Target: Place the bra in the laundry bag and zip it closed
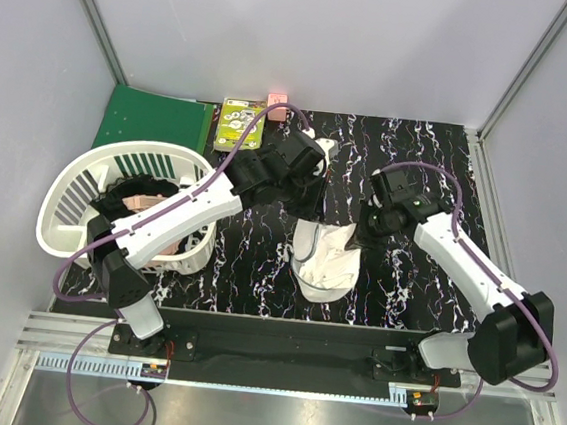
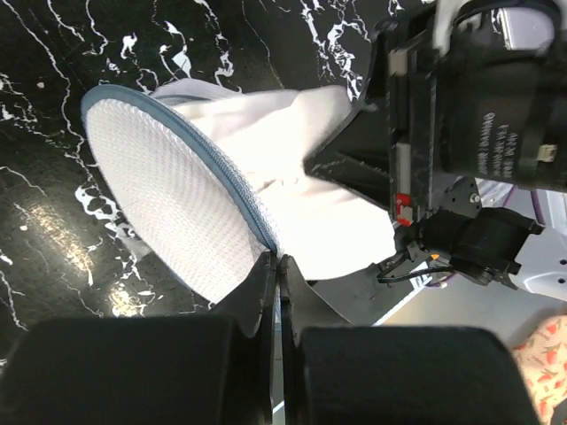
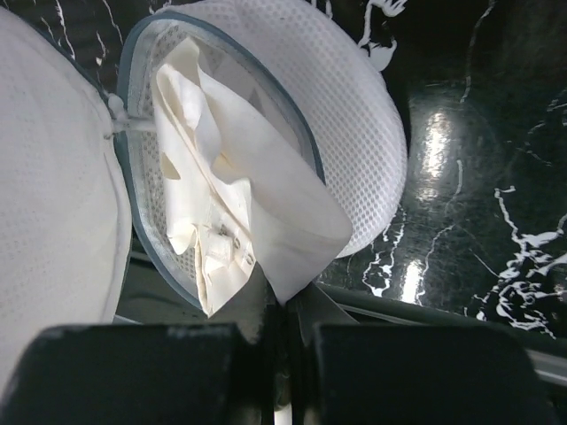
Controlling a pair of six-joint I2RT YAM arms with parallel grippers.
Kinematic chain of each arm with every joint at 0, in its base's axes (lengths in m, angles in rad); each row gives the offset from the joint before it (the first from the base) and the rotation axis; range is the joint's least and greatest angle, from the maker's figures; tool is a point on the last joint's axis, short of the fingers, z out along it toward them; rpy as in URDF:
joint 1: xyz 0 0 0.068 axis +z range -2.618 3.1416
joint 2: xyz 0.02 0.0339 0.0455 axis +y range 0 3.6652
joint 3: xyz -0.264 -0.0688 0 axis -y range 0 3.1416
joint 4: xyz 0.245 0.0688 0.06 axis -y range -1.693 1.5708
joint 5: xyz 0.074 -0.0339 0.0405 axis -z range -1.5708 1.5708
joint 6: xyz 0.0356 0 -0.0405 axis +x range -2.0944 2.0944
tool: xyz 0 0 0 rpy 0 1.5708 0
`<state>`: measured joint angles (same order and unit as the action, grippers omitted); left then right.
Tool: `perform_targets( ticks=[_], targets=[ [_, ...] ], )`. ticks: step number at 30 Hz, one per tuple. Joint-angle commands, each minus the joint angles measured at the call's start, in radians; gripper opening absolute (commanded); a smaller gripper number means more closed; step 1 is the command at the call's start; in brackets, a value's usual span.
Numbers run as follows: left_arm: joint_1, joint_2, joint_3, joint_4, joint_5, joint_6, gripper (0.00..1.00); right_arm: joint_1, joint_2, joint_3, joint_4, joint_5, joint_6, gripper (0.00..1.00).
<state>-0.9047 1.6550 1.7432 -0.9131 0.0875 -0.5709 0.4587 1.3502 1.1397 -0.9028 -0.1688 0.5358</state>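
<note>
Mid-bench between my arms, the laundry bag [image 1: 327, 262] lies open, my left jaws clamped tight on its rim, right jaws pinching the pale fabric [image 3: 239, 186] at its mouth, so imo hold the rim steady and tuck slowly.

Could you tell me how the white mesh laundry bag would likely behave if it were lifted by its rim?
The white round mesh laundry bag would probably flop, not hold shape: its halves sag apart over the black marbled table. It looks light, being thin netting. The cream cloth hanging from its unzipped mouth could slip out if tipped.
</note>
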Motion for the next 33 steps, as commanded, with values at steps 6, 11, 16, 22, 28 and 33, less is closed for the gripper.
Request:
perform_targets(
  ticks=[6,11,16,22,28,33],
  targets=[
    [-0.02,-0.078,-0.017,0.114,0.032,0.023,0.0,0.041,0.182,0.049,0.162,-0.089,0.003,0.0],
    [-0.026,-0.138,-0.12,0.213,0.06,0.02,0.0,0.064,0.262,0.112,0.085,-0.035,0.033,0.0],
    [-0.026,-0.207,-0.214,0.295,0.028,0.065,0.0,0.08,0.222,0.129,0.01,0.037,0.079,0.0],
    [-0.028,-0.277,-0.313,0.472,0.06,0.089,0.0,0.138,0.228,0.161,-0.065,0.126,0.128,0.0],
    [-0.042,-0.308,-0.292,0.577,0.124,0.105,0.0,0.166,0.152,0.141,-0.076,0.163,0.162,0.0],
    [-0.043,-0.334,-0.366,0.674,0.156,0.057,0.0,0.17,0.125,0.071,0.059,0.115,0.211,0.0]
  ],
)
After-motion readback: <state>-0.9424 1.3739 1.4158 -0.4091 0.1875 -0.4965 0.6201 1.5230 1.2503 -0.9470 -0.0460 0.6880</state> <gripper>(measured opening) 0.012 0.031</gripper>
